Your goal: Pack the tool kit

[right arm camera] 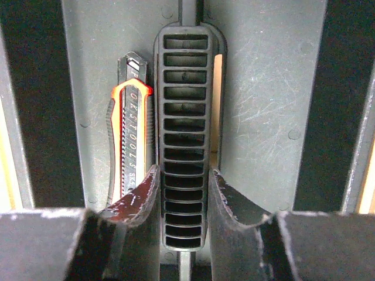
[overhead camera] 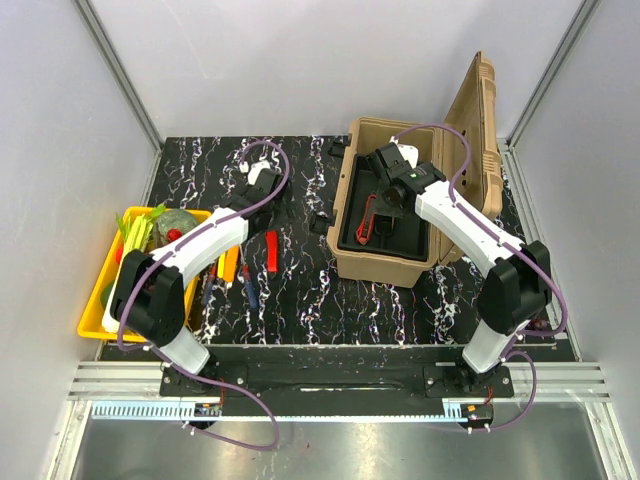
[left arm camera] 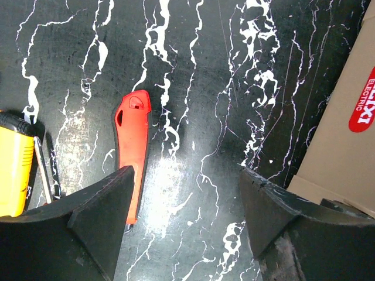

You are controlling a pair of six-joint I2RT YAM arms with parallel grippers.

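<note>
A yellow tray [overhead camera: 92,305] of vegetables is sitting at the left edge of the black marbled tabletop [overhead camera: 300,295]. Just beside it, an orange-handled tool [overhead camera: 231,262] and a blue-handled tool [overhead camera: 252,293] are lying loose, with a red-handled tool [overhead camera: 271,250] next to them. The left jaws are hovering over this stretch of tabletop, standing wide and released, gripping nothing. In the left wrist view the red-handled tool is lying with its near end under one finger [left arm camera: 102,211].

Further right, the tan toolbox [overhead camera: 375,268] is standing open on the tabletop, its lid [overhead camera: 478,100] tilting up on the far right side and its black inner tray [overhead camera: 405,240] sitting inside. The right jaws are reaching down into that tray and clenching the slotted handle [right arm camera: 186,117] along its middle, a finger pressing on each side. A utility knife [right arm camera: 130,140] with orange-red trim is lying in the tray just left of the handle.
</note>
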